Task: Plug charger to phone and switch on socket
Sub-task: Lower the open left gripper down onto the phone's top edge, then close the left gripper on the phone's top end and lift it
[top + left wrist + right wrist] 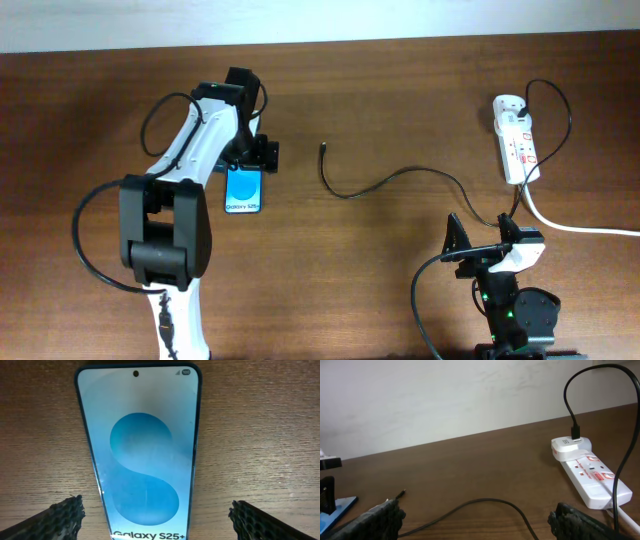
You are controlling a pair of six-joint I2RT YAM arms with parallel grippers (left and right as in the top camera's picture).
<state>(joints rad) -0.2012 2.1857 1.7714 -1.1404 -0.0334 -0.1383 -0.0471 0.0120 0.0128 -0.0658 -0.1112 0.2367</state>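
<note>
White charger [345, 196] sits plugged into socket [516, 140]; left claw [156, 506] spread astride phone [142, 450], right claw [477, 509] likewise apart.

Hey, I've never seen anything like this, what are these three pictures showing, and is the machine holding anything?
Two robot arms, left and right, sit at a wooden table. One picture looks down from above; the other two come from cameras on each wrist. On the table lie a blue-screened phone, a black charger cable and the white power strip it plugs into. The left jaws hang open over the phone, one fingertip either side; the right jaws are open too. Nothing is held.
</note>
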